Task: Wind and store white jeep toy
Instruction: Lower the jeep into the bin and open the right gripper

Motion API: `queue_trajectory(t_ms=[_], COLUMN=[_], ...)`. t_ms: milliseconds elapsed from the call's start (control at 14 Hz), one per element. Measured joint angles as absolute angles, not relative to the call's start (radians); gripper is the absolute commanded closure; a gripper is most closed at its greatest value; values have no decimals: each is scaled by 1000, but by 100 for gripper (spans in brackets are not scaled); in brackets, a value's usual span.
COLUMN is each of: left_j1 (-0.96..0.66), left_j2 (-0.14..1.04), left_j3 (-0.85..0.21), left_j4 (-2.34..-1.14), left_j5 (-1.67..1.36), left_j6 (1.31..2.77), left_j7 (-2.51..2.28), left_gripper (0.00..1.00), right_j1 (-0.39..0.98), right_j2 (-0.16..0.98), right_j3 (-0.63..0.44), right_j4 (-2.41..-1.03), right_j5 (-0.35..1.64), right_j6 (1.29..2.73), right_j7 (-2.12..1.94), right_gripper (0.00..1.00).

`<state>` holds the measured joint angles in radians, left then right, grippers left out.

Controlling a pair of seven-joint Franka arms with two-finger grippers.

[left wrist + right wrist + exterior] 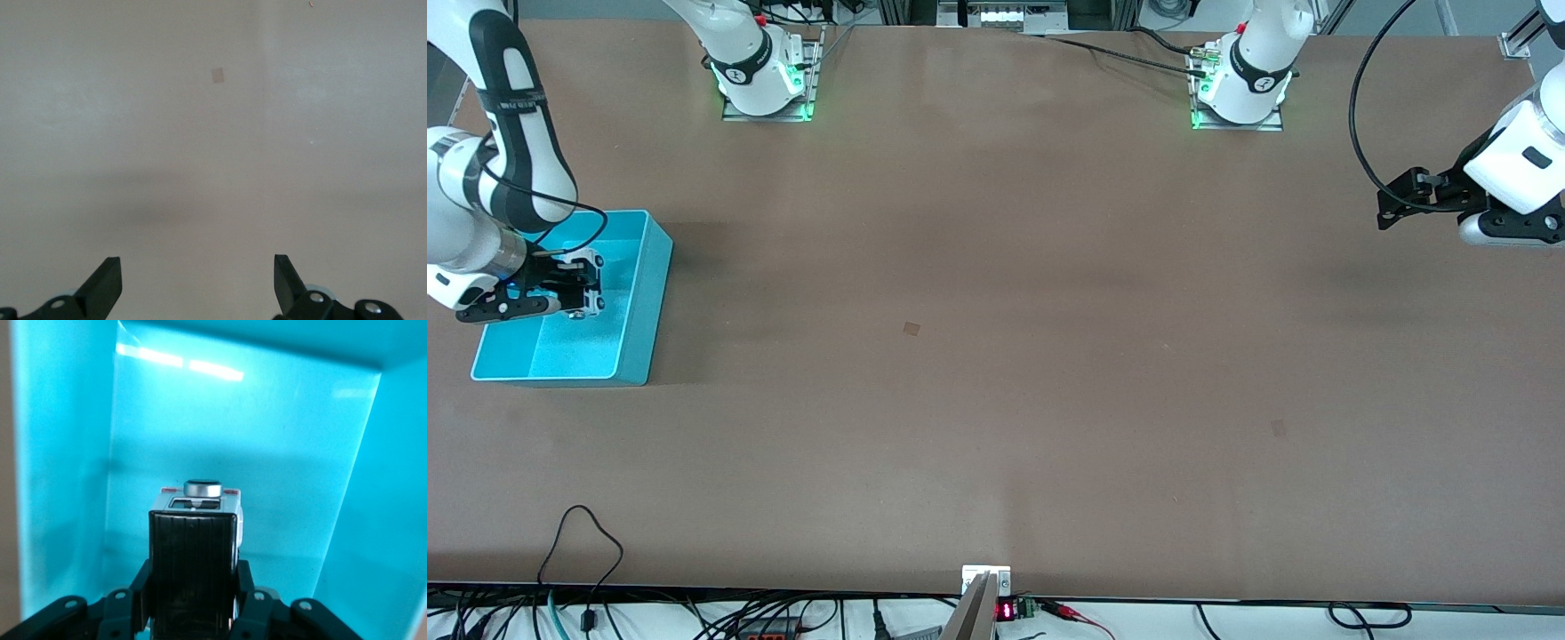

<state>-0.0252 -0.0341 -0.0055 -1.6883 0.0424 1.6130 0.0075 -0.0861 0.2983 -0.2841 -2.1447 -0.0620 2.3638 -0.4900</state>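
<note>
Hanging over the open cyan bin (pixel 627 293), the right claw (pixel 580 286) grips the white jeep toy (pixel 195 547) between its two fingers, which press on the toy's sides. In the right wrist view the toy's black ribbed roof panel faces the camera, a small spare wheel shows at its end, and the bin's floor and walls fill the frame around it. The bin sits on the brown bench (pixel 996 356) at the right arm's end. The left claw (pixel 197 287) waits in the air over bare bench at the left arm's end, well apart from the bin, fingers spread wide and holding nothing.
</note>
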Motion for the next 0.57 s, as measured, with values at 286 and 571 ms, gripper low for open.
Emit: queue_trajectory(t_ms=[286,571], left_j1=[-26,-27], left_j2=[-34,-34], left_j3=[-6,-7], left_j4=[-1688,-1688], left_j5=[42,42], left_j6=[1613,1613], left_j7=[8,8], left_gripper=[0,0], right_j1=[-115,-134], right_j2=[320,364], right_j3=[-284,-284], right_j4=[-2205,-2252], right_j5=[-62,-62], right_j6=[2452,2570], right_j7=[-488,-488], right_gripper=[100,84])
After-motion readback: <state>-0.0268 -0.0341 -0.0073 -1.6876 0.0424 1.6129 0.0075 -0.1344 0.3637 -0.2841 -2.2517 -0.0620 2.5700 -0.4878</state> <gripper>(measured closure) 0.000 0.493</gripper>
